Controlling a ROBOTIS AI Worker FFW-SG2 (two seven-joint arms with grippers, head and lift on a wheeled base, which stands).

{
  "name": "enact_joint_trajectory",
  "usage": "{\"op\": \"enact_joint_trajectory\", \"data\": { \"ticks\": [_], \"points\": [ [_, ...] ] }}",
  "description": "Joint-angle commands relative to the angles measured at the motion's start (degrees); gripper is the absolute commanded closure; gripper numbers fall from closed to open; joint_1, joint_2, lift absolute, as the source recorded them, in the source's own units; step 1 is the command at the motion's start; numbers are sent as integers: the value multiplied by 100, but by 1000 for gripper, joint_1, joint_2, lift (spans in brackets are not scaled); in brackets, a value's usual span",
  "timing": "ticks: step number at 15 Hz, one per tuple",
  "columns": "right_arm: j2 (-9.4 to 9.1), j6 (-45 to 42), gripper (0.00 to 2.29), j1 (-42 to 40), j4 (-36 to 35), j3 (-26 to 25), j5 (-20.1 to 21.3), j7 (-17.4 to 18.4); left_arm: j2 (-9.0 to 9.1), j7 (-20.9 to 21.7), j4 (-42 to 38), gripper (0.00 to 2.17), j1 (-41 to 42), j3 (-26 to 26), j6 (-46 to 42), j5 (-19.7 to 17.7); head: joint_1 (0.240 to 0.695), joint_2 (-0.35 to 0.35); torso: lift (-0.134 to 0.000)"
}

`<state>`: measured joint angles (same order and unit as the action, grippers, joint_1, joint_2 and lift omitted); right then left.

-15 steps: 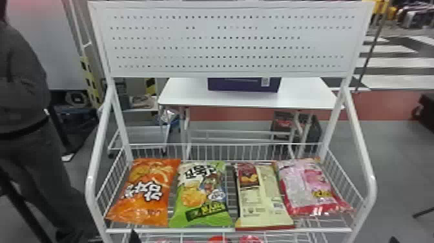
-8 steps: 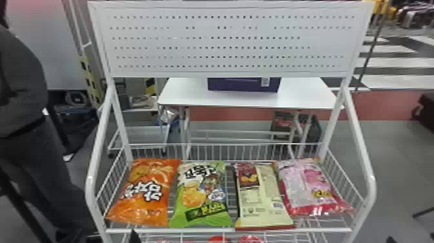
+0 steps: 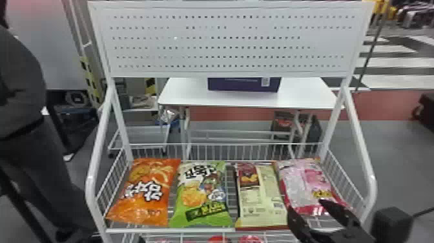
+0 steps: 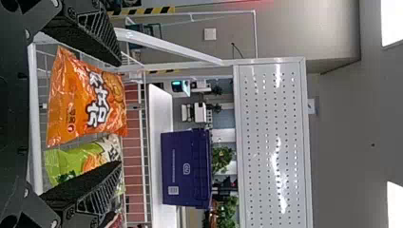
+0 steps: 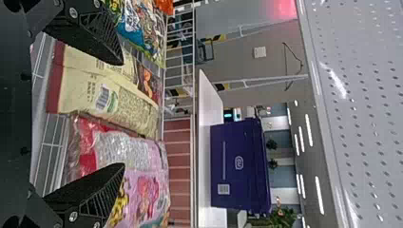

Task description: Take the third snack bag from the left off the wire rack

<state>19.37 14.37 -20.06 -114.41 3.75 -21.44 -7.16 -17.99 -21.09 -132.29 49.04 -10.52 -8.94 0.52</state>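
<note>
Fingers of our right gripper stand wide apart and hold nothing, at five o'clock in the head view, low by the front rail of the wire rack. Four bags lie flat side by side on the rack's shelf, none overlapping, so each can be picked out from above. An orange bag lies at seven o'clock with a green bag beside it. Next comes the third snack bag, cream with red trim, at six o'clock, and a pink bag lies at the far end. Our gripper sits in front of the seam between the third bag and the pink one, so we judge it needs a small shift toward nine o'clock. At twelve o'clock rises a white pegboard panel; past it a white table carries a purple box.

From the left wrist view, our left gripper hangs with its fingers spread wide and empty. It faces the orange bag and the edge of the green one, away from the target.

From the right wrist view, the wide fingers frame the third snack bag's near end and the pink bag beside it. We judge the spread is broad so one finger can pass over the bag's near edge. The film looks slick, so a shallow pinch may slip.
</note>
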Motion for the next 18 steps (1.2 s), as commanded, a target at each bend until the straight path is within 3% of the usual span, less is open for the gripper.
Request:
{"op": "enact_joint_trajectory", "data": {
  "ticks": [1,4,10,12,13,14,15,18],
  "points": [
    [-171,563,137,943,674,521,105,4,-3,0,10,157,0,6,-6,1,499,0,0],
    [-223,651,137,1734,1597,952,61,-84,-3,0,19,157,17,14,-6,1,499,0,0],
    [-390,1196,232,2445,2291,1347,43,-242,-3,0,54,157,0,67,-6,-17,499,0,0],
    [-390,1248,491,2463,2300,1339,43,-260,-3,0,63,157,-27,67,12,-34,499,0,0],
    [-390,1301,839,2437,2300,1321,17,-260,-3,0,71,157,-53,67,12,-43,499,0,0],
    [-382,1301,1639,2375,2247,1286,-18,-251,-3,9,89,157,-70,67,29,-52,499,0,0],
    [-382,1371,2108,2331,2133,1260,-62,-251,-3,9,89,157,-79,67,47,-52,499,0,0],
    [-346,1354,2243,2270,1931,1233,-62,-172,6,9,98,157,-114,67,47,-61,499,0,0]
  ]
}}
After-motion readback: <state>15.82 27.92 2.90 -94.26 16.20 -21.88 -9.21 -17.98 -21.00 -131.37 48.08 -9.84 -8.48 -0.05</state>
